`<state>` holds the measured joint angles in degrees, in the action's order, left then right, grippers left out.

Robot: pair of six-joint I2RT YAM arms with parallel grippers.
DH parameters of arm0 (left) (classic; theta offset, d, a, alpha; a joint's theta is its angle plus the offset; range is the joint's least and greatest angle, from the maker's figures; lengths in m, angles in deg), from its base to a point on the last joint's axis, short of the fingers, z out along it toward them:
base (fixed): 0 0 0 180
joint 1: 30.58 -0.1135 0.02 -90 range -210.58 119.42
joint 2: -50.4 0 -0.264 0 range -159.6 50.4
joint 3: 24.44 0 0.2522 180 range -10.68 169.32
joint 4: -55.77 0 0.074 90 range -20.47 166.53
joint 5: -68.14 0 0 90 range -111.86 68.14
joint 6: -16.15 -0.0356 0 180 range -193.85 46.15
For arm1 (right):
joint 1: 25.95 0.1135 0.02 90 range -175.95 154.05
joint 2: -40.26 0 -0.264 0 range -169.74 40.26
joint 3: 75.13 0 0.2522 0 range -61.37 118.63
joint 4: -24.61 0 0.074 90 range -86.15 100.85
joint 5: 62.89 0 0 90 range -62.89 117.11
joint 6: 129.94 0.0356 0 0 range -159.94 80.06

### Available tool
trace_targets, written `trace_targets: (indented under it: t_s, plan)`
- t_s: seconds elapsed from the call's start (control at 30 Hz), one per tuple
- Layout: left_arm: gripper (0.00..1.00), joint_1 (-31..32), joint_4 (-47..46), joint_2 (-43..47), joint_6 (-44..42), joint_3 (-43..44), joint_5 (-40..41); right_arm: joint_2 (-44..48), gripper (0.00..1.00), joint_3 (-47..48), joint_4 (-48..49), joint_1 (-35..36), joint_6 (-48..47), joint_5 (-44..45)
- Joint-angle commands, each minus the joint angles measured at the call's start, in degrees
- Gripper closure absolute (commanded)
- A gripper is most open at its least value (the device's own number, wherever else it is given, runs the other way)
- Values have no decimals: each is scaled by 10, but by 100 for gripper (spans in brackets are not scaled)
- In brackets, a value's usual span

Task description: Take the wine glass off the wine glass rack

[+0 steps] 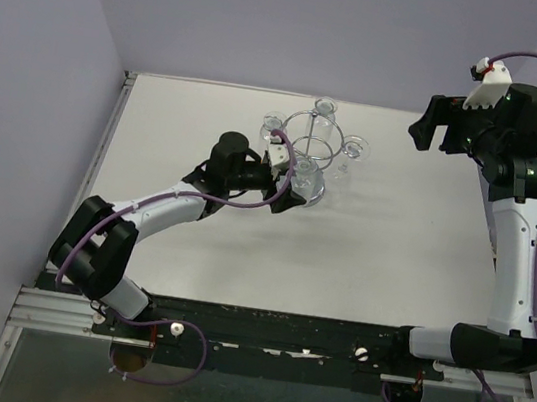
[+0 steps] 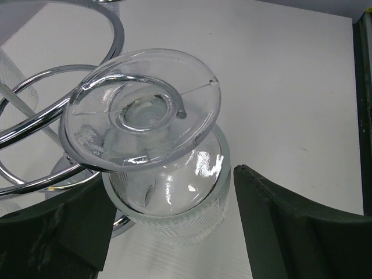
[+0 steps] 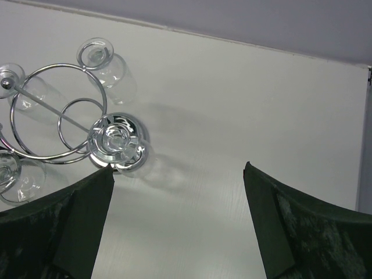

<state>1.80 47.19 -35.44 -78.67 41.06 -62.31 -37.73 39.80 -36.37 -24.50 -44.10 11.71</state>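
Two robot arms are bolted at the near edge of a white bench [image 1: 238, 267]. The left arm [image 1: 161, 207] reaches forward and to the right across the bench to the wine glass rack [image 3: 58, 110], which stands close to the far edge, about midway along it.

The left end effector [image 1: 287, 177] sits at the near side of the rack, released, with its dark fingers [image 2: 290, 232] spread wide on either side of the wine glass [image 2: 152, 125]. The glass hangs upside down on the rack. Its round foot is uppermost and rests over a chrome loop, and its ribbed bowl hangs below, between the open fingers. In the left wrist view, bare bench shows between the bowl and the finger on the right. The finger on the left lies just beside the bowl, and it cannot be told whether the two touch.

Beyond this glass, three more glasses [image 1: 325, 108] hang upside down around the rack's ring, on its left, far and right sides.

The right arm [image 1: 519, 249] rises from the near right corner and holds its end effector [image 3: 179, 168] high over the far right part of the bench, well apart from the rack. It is fully released, with only bare bench between its fingers. Purple cable runs along both arms, and pale violet walls enclose the bench.
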Motion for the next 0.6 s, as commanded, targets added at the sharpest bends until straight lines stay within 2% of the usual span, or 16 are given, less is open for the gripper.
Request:
trace_targets:
  t_s: [0.0, 0.47, 0.57]
  plan:
    - [14, 1, -30, -7, 5, 14, 28, 6, 0, 0, 2, 2, -7, -10]
    - [32, 2, -34, 30, 4, 2, 53, 2, 0, 2, 2, 2, -8, -10]
    - [39, 2, -40, 39, 3, -2, 46, 3, 0, 0, 2, 2, -8, -12]
